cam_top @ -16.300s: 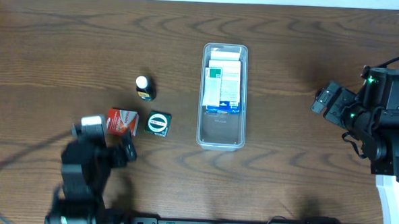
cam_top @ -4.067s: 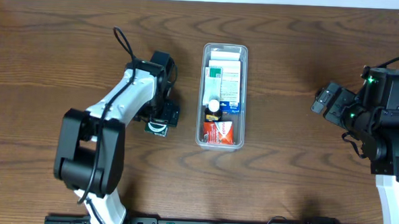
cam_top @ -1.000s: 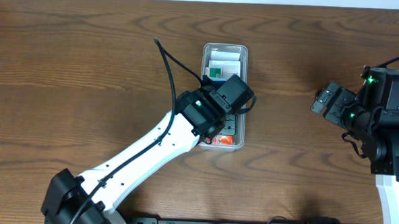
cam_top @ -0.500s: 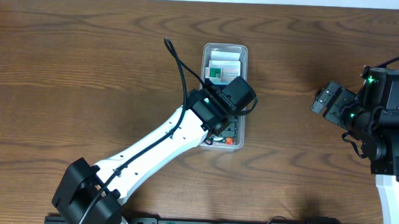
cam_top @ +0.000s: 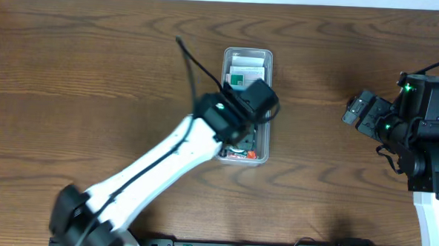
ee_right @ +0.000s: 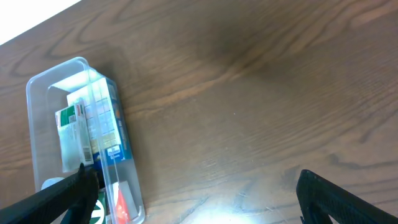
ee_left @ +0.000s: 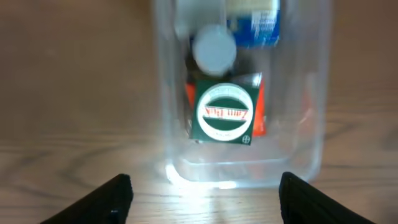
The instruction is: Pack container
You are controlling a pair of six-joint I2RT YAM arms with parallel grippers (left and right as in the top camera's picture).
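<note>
We see the container [cam_top: 247,53] lying near the middle of the desk [cam_top: 74,57], somewhat closer to the far edge, with its long sides running from the far edge toward the near edge. The left tool [ee_left: 205,188] hangs above the container's near end, released: its two fingers stand wide apart with nothing between them. In the left wrist view, a green box [ee_left: 224,114] with a round white label lies inside the container at that near end, resting on top of a red box [ee_left: 261,107]. Just beyond it stands a white-capped bottle [ee_left: 213,48], and past that a blue-and-white box [ee_left: 252,15]; the view is blurred, so we cannot read the finer print. The right tool [ee_right: 198,186] is well apart from the container, toward the right edge of the desk, likewise released and empty.
</note>
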